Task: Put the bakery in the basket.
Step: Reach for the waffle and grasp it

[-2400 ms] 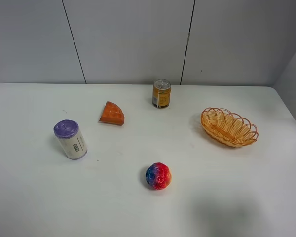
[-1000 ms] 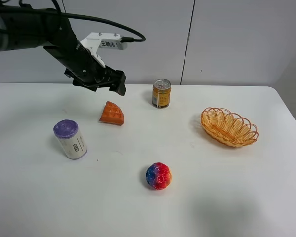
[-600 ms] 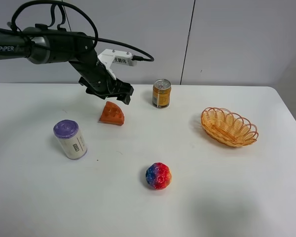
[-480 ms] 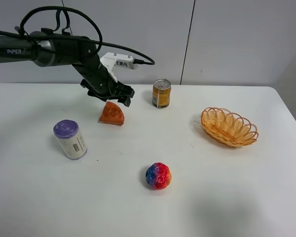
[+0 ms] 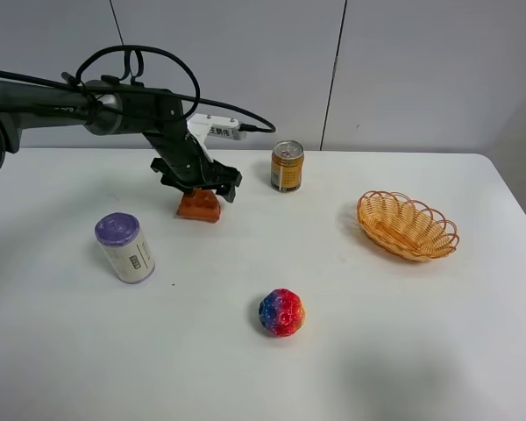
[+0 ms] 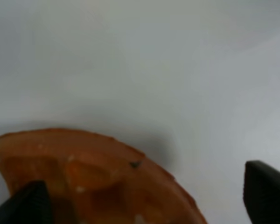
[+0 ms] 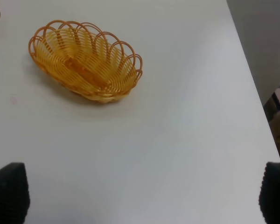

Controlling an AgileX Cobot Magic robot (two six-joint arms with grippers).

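The bakery (image 5: 199,207) is an orange-brown wedge with a waffle-grid top, lying on the white table (image 5: 351,351) left of centre. My left gripper (image 5: 200,187) is right over it, lowered close, and covers its top. In the left wrist view the bakery (image 6: 93,182) lies between the two dark fingertips (image 6: 30,205), and the left gripper (image 6: 147,200) is open around it. The basket (image 5: 408,225) is golden wicker and stands empty at the right. It also shows in the right wrist view (image 7: 84,60). My right gripper (image 7: 140,193) is open and empty, apart from the basket.
A gold drink can (image 5: 287,167) stands just right of the left gripper. A white can with a purple lid (image 5: 124,247) stands front left. A red-blue-yellow ball (image 5: 281,312) lies in the front middle. The table's right edge (image 7: 256,112) runs past the basket.
My left arm came in from the left, moved over the bakery and lowered until its open fingers straddle it. Nothing else has moved.
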